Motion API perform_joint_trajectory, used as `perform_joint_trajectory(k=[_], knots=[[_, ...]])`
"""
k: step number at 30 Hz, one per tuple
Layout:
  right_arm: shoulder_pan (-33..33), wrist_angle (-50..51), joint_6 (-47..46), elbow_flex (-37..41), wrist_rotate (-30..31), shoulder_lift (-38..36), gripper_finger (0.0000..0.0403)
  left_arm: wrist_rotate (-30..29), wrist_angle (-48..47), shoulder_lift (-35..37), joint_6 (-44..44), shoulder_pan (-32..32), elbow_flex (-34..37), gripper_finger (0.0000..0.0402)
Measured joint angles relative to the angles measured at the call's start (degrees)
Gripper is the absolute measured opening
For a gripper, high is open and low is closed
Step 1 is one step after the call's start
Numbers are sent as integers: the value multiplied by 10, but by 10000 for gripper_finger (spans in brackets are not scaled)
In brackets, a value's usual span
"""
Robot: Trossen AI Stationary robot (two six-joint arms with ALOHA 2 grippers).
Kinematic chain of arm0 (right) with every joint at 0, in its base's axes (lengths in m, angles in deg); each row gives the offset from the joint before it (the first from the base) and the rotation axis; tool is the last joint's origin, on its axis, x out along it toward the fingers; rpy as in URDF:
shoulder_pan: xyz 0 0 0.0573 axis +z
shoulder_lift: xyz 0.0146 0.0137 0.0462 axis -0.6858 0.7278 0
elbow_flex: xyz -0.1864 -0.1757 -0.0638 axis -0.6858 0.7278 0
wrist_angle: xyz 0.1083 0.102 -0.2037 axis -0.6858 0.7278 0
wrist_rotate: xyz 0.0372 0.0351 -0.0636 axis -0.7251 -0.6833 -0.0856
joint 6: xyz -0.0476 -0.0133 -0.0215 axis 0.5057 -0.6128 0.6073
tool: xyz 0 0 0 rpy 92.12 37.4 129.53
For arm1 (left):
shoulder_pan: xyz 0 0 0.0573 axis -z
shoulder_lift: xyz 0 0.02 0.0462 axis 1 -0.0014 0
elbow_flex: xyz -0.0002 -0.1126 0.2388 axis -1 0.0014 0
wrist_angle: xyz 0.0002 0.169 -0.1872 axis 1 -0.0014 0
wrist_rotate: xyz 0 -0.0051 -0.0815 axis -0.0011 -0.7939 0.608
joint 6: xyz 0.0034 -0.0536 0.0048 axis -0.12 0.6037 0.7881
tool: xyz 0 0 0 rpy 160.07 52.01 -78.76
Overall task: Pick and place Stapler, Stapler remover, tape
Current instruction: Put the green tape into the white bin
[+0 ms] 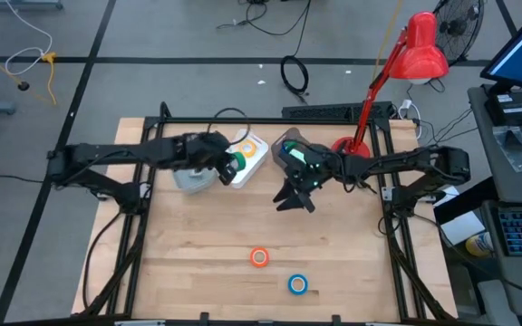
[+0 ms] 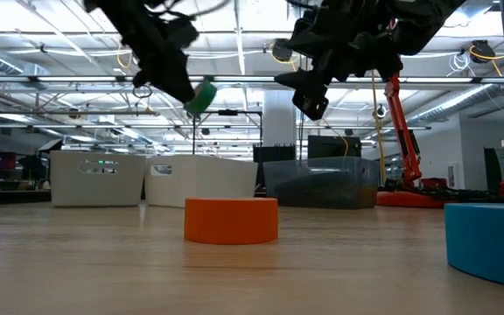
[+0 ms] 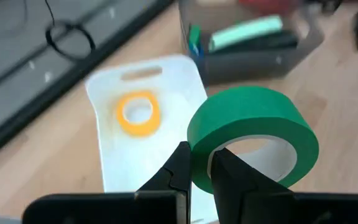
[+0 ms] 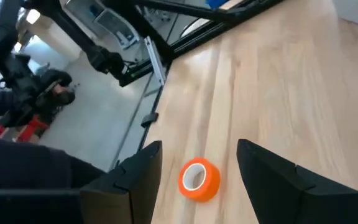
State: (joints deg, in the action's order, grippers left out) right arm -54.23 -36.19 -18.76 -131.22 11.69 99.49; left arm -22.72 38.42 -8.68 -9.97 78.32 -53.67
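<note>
My left gripper [image 3: 199,155] is shut on the green tape roll [image 3: 253,134] and holds it in the air over the white tray [image 3: 166,81], also seen in the high view [image 1: 227,164]. The yellow tape [image 3: 137,113] lies flat in that tray. The orange tape [image 1: 259,257] and the blue tape [image 1: 297,284] lie flat on the table toward its near edge. My right gripper [image 4: 199,146] is open, hanging above the table's middle [image 1: 294,197], with the orange tape [image 4: 199,179] below it. A green and black stapler [image 3: 247,34] lies in a clear bin. My left gripper pinches the green roll's wall [image 3: 199,134], one finger [image 3: 179,165] outside the ring and the other inside its pale core. The roll is lifted clear and sits tilted above the white tray; the low view shows it hanging high [image 2: 201,96].
A clear bin [image 3: 291,53] stands just to the right of the white tray, under my right arm. A grey container [image 1: 193,178] sits below my left arm. A red desk lamp [image 1: 415,54] stands at the far right corner. Bare wood [image 1: 198,254] lies around the orange and blue rolls.
</note>
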Motion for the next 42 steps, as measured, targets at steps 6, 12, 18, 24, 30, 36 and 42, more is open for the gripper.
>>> perform_joint_trajectory(k=[6, 12, 18, 24, 30, 36, 42], knots=[[0, 12, 49, 0, 1, -13, 199, 60, -149, -107, -13, -47, -120, 33], [-17, 10, 69, 40, 3, -67, 203, 90, -276, -219, -40, -93, -233, 33], [-44, -6, 53, 137, 48, -183, 200, 104, -339, -290, -65, -138, -291, 33], [-44, -92, 52, 229, 96, -295, 203, 117, -337, -339, -75, -174, -309, 33], [-44, -223, 39, 317, 99, -368, 205, 119, -338, -379, -83, -178, -309, 33], [-44, -291, -7, 377, 140, -409, 202, 118, -336, -389, -88, -176, -310, 33], [-44, -304, -4, 391, 138, -423, 205, 124, -334, -407, -88, -176, -310, 33]])
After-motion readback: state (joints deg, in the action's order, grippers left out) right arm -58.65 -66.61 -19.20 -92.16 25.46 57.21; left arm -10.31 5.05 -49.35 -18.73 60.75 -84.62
